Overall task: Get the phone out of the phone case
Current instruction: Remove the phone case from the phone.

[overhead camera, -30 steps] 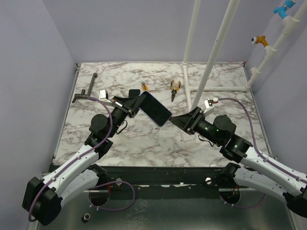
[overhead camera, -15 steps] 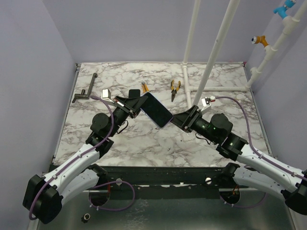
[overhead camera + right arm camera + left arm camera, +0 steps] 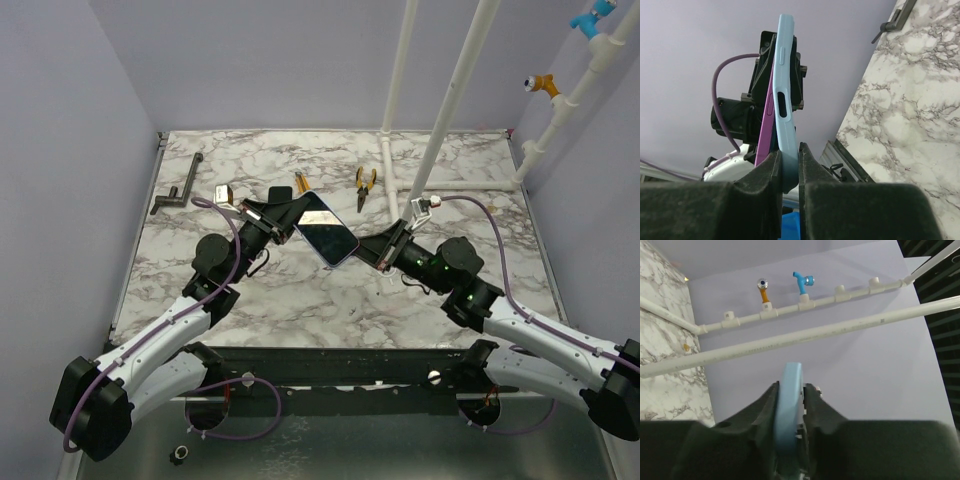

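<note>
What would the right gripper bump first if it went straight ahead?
The right gripper is shut on the light blue phone case; straight beyond, probably the left gripper holding its other end.

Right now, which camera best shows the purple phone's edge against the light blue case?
Right wrist: edge-on, the purple phone and light blue phone case appear side by side. Top external shows only the screen face; left wrist, just the case's edge.

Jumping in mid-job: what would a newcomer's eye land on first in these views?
The purple phone stands out first, held up over the middle of the marble table with its ends clamped by the left jaws and right jaws. In the right wrist view, it looks partly out of the light blue case along one edge.
</note>
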You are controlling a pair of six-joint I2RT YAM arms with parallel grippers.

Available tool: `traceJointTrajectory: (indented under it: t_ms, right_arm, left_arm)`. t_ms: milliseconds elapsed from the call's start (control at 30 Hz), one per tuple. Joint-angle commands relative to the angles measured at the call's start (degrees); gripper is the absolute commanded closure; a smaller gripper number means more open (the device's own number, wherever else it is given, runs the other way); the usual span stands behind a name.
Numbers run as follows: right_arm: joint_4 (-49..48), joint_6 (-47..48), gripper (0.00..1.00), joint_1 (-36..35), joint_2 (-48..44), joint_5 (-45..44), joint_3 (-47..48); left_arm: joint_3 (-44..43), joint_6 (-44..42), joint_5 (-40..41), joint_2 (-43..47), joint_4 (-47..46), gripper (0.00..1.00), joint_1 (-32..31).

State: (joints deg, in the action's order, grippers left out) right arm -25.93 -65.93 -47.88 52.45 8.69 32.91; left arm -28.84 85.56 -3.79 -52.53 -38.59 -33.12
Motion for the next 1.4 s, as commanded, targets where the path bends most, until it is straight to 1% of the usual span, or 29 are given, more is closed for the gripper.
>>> traceJointTrajectory:
  t_ms: [0, 133, 200, 233, 267, 333, 367, 400, 433, 500, 567, 700, 733, 833, 967, 1033, 1100, 1233, 1367]
  right_arm:
    - [-3.77, 1.37, 1.0, -0.38, -2.21, 3.97, -0.53]
    - [2.18, 3.69, 1.0, -0.38, -6.5, 1.12, -0.42]
    - [6.68, 5.15, 1.0, -0.37, -8.37, -1.28, 0.31]
    - [9.16, 5.87, 1.0, -0.38, -9.18, -2.34, 0.76]
    - [11.28, 6.46, 1.0, -0.42, -9.81, -3.84, 0.98]
    - [17.79, 7.35, 1.0, -0.38, -10.51, -6.99, 2.29]
    - [21.01, 7.62, 1.0, -0.37, -10.33, -8.32, 3.38]
    - [25.13, 8.27, 1.0, -0.37, -9.84, -11.61, 4.41]
    - [29.26, 8.57, 1.0, -0.37, -9.08, -13.31, 5.8]
    - [35.27, 9.59, 1.0, -0.37, -6.96, -16.46, 8.16]
    - [37.53, 10.29, 1.0, -0.38, -4.77, -18.11, 9.4]
    - [38.27, 10.71, 1.0, -0.37, -1.05, -19.3, 10.37]
    - [38.51, 10.59, 1.0, -0.37, -0.13, -19.37, 10.75]
    - [39.64, 10.12, 1.0, -0.4, 2.97, -19.17, 12.26]
    - [40.28, 10.12, 1.0, -0.37, 5.41, -18.62, 13.46]
    - [40.67, 10.35, 1.0, -0.37, 5.96, -18.54, 13.84]
    - [41.03, 10.45, 1.0, -0.4, 6.39, -18.39, 14.24]
    - [41.36, 10.56, 1.0, -0.38, 6.69, -18.09, 14.54]
    - [41.58, 10.6, 1.0, -0.37, 6.28, -17.96, 14.47]
  left_arm:
    - [0.65, -5.89, -0.7, 2.03, 0.8, 0.58, -1.16]
    - [-1.17, -13.03, 3.3, 5.86, 12.05, 0.34, -1.07]
    - [-2.47, -17.46, 8.76, 8.21, 19.44, 0.25, -0.94]
    - [-2.74, -19.38, 10.63, 9.58, 21.74, 0.2, -0.98]
    - [-2.63, -21.73, 12.83, 10.84, 23.57, 0.17, -0.89]
    - [-1.6, -25.42, 15.6, 14.04, 24.42, 0.11, -0.84]
    - [-1.17, -28.57, 15.9, 15.72, 24.48, 0.07, -0.8]
    - [-1.67, -32.54, 15.04, 16.49, 25.11, 0.05, -0.88]
    - [-3.5, -36.66, 13.61, 16.34, 27.75, 0.02, -0.89]
    - [-8.48, -43.01, 10.79, 13.75, 34.97, 0.01, -1.1]
    - [-11.94, -47.04, 9.12, 10.8, 39.67, 0.01, -2.1]
    - [-14.2, -53.52, 9.12, 7.94, 41.23, 0.01, -7.25]
    - [-15.05, -55.39, 10.15, 6.93, 42.1, 0.01, -8.97]
    - [-18.15, -62.12, 15.38, 2.47, 45.22, 0.01, -16.82]
    - [-22.38, -69.35, 24.69, -4.68, 48.99, 0.07, -27.86]
    - [-23.6, -71.51, 28.0, -7.51, 49.53, 0.11, -31.61]
    - [-24.6, -72.74, 28.55, -10.01, 50.05, 0.14, -33.62]
    - [-26.6, -73.61, 30.08, -14.32, 51.57, 0.23, -35.33]
    - [-27.47, -73.78, 32.22, -16.68, 52.73, 0.3, -35.52]
